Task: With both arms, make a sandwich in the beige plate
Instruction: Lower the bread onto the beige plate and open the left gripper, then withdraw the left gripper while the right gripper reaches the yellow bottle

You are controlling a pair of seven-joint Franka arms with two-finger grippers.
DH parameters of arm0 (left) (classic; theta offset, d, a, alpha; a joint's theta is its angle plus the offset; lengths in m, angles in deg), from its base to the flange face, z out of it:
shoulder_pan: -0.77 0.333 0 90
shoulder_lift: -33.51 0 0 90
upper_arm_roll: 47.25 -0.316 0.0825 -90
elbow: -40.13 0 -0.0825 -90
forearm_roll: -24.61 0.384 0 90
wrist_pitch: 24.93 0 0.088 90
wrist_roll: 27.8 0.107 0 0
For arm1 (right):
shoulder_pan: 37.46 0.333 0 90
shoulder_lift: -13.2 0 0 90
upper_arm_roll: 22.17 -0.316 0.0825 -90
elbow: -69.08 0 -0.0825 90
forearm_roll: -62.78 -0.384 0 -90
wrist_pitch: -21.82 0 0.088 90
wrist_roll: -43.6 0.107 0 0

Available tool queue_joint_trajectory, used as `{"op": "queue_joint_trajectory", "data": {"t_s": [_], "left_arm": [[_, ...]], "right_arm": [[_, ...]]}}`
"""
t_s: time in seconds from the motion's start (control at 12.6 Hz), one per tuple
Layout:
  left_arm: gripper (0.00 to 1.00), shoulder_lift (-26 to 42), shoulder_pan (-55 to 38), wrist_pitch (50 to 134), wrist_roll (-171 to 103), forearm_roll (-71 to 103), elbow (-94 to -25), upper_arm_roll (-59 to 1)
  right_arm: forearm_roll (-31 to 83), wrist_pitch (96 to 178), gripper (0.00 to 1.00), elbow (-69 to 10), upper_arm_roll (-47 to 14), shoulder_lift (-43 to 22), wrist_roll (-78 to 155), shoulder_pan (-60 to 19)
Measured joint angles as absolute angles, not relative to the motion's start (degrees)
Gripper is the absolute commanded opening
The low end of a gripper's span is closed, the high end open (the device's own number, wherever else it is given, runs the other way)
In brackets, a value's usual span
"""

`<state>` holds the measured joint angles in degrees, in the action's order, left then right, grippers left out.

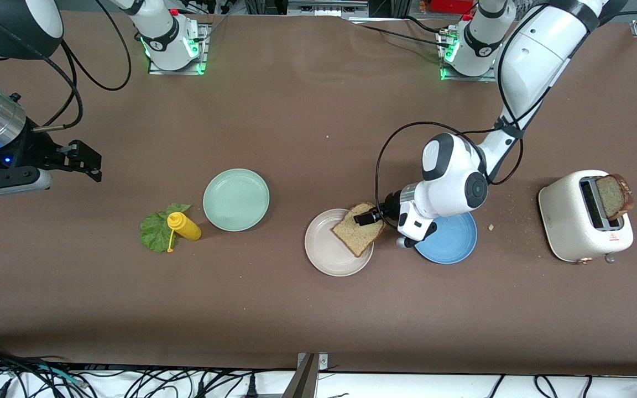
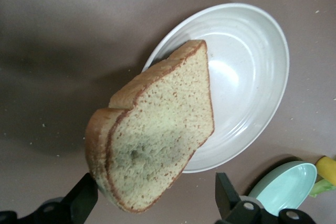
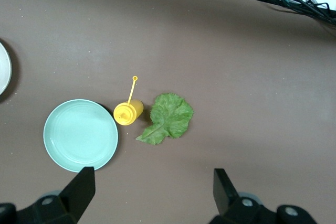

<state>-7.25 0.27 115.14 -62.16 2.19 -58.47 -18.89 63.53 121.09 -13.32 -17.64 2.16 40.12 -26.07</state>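
Note:
A slice of brown bread (image 1: 358, 229) (image 2: 157, 135) lies tilted across the rim of the beige plate (image 1: 327, 251) (image 2: 252, 66), on the side toward the left arm's end. My left gripper (image 1: 370, 216) (image 2: 154, 184) is open, its fingers standing wide on either side of the slice's crust end. I see a clear gap at one finger. The green lettuce leaf (image 1: 155, 231) (image 3: 168, 118) lies flat on the table toward the right arm's end. My right gripper (image 1: 83, 160) (image 3: 152, 174) hangs open and empty high over that end, and the arm waits.
A yellow squeeze bottle (image 1: 184, 226) (image 3: 127, 112) lies beside the lettuce, next to a mint-green plate (image 1: 236, 199) (image 3: 80, 135). A blue plate (image 1: 451, 243) sits under the left wrist. A white toaster (image 1: 584, 215) holds another bread slice (image 1: 616, 196).

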Motion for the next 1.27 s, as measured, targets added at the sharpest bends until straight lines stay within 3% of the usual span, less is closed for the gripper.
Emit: {"op": "queue_joint_trajectory", "data": {"t_s": [0.47,0.87,1.27], "left_arm": [[0.99,-7.7,-3.4,113.1,-62.2,4.5,-58.5,-22.2],[0.99,-7.3,-3.4,105.2,-62.2,9.0,-57.3,-22.8],[0.99,1.1,-0.3,92.1,-62.2,9.1,-55.5,-23.2]], "right_arm": [[63.5,124.2,1.0,-13.3,-17.7,0.9,40.1,-25.3],[63.5,126.4,1.0,-13.3,-17.7,-0.3,40.1,-24.2],[63.5,126.4,1.0,-13.4,-17.7,-0.6,40.1,-24.0]]}}
